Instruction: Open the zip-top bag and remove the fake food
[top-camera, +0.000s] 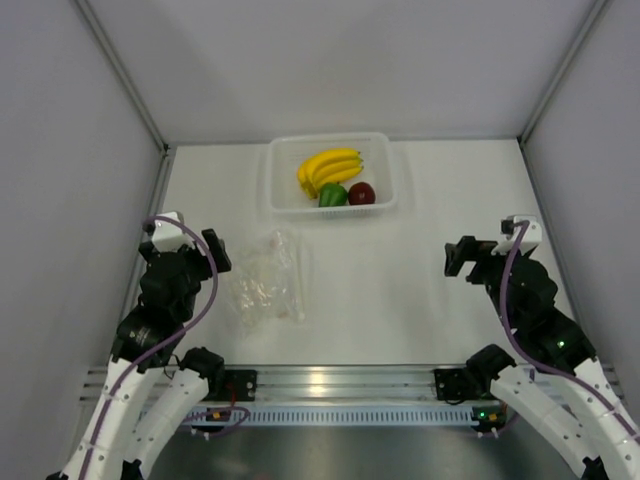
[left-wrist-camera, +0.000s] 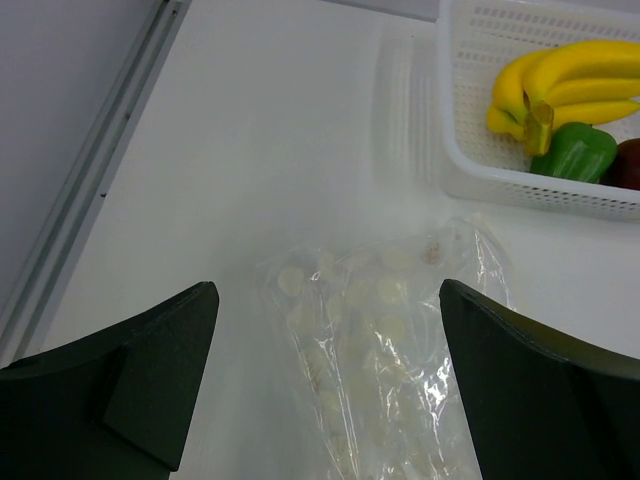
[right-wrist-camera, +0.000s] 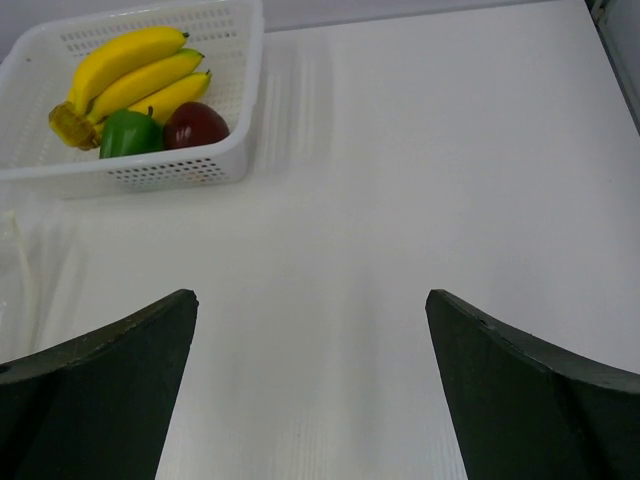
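Zip-top bag (top-camera: 265, 285) first: it lies flat and crumpled on the white table (top-camera: 420, 270), over on my left side and well apart from the food. Through the clear, dotted film I see no toy inside. Whether the zip is parted I cannot tell.

My left gripper (left-wrist-camera: 328, 292) hovers just short of the bag, fingers spread wide and holding nothing. The bag's near end sits between them, but below and untouched. My right gripper (right-wrist-camera: 310, 296) hangs over bare table on the far side, released as well, with nothing close to it.

At the back of the table stands a white perforated basket (top-camera: 330, 139), and all the fake food is in it: the yellow banana bunch (top-camera: 328, 168) fills the left and middle, the green pepper (top-camera: 332, 195) sits against the bananas at the front wall, and the dark red fruit (top-camera: 362, 193) touches the pepper on its right.

By my reading the removal is already done — bag empty, three toys out and gathered. If so, no grasp is left to make, and my next move calls only for drawing both arms back without brushing the light bag. If a check is wanted, a pinch and lift of the film would show it — gently, since it will slide.
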